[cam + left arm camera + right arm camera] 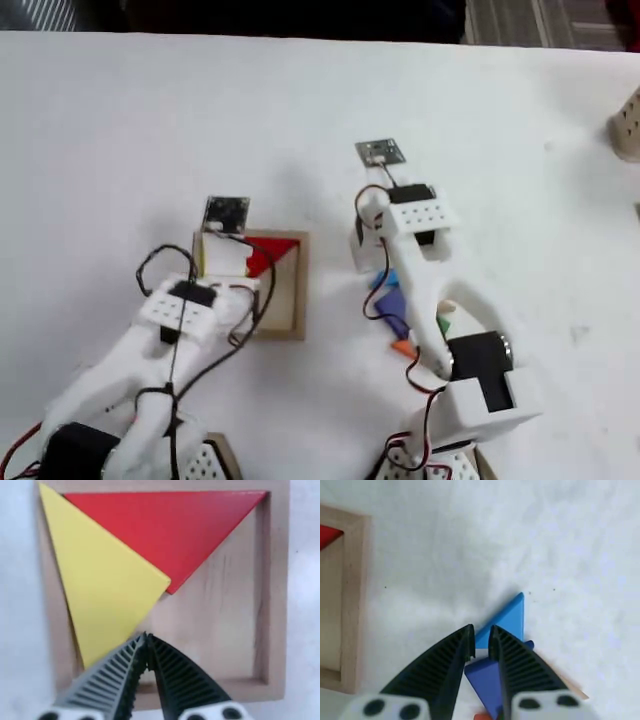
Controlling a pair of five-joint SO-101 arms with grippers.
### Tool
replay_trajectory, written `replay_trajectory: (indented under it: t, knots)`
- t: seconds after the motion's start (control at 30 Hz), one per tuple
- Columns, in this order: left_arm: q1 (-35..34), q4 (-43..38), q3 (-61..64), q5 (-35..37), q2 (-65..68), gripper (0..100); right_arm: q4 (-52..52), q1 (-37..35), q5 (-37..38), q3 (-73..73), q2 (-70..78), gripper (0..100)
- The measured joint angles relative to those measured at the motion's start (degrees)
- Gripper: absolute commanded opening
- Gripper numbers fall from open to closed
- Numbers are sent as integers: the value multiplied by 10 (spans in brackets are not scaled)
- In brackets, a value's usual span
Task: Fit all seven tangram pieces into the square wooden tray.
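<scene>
The square wooden tray (298, 290) holds a yellow triangle (105, 585) along one side and a red triangle (170, 530) along the far side, touching edge to edge. The rest of the tray floor (220, 615) is bare wood. My left gripper (146, 639) is shut and empty, its tips over the yellow triangle's near edge. My right gripper (481, 632) stands to the right of the tray (357, 605), slightly open and empty, its tips above a light blue triangle (507, 617). A dark blue piece (487, 680), an orange piece (403, 348) and a green piece (443, 323) lie under the right arm.
A pale perforated object (628, 125) stands at the table's right edge. The white table stretches bare to the far edge behind both arms. Cables hang along both arms near the tray.
</scene>
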Motion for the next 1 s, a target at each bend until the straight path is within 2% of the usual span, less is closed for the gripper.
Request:
replay_trajectory:
  t: [0.27,0.37,0.43,0.57,0.67,0.9,1.0]
  knots:
    - [0,92,1,-25,-165,22,-7,0,0,4,0,53]
    - [-4,90,5,-25,-232,23,-17,0,0,10,0,53]
    - [-6,73,7,-25,-249,23,-18,0,0,10,0,53]
    - [-4,0,7,19,-257,22,-18,0,0,10,0,53]
    - [20,-52,12,44,-249,22,-18,0,0,12,0,53]
    - [34,-193,12,78,-89,21,-18,0,0,18,0,53]
    - [27,-200,2,80,-21,21,-18,0,0,18,0,53]
